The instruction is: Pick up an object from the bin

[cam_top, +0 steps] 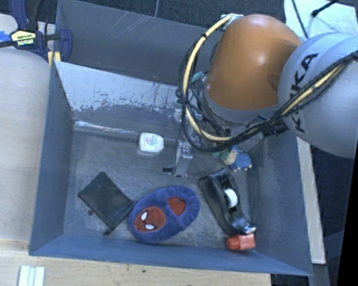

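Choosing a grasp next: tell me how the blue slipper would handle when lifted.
The blue slipper looks plush, so probably soft and light. Pinched at one end, it would likely sag. Lying flat, it seems unlikely to roll.

The orange cover and its cables hide the back right corner of the bin and most of the gripper beneath them. A small blue and yellow thing pokes out from under the cables, too covered to identify. The print on the small white object is too small to read, and the grey arm is cut off at the right.
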Available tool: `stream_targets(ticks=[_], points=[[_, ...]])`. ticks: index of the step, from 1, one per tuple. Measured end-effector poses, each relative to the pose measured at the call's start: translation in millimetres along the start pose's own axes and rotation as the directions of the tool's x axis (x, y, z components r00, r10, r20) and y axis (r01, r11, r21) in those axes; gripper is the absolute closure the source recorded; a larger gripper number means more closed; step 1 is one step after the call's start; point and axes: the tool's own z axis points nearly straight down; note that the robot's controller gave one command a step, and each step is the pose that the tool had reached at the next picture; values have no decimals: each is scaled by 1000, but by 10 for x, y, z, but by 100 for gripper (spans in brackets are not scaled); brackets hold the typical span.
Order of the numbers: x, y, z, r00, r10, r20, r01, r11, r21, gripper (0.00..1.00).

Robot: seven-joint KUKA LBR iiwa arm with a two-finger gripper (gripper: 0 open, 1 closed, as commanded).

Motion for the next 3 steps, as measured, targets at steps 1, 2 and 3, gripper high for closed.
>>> stream_targets(ticks=[1,2,3], points=[[900,-223,1514,996,-92,-10,92,996,0,0],[816,-224,1439,996,-90,18,90,996,0,100],[832,361,32,996,-87,8,87,996,-2,100]])
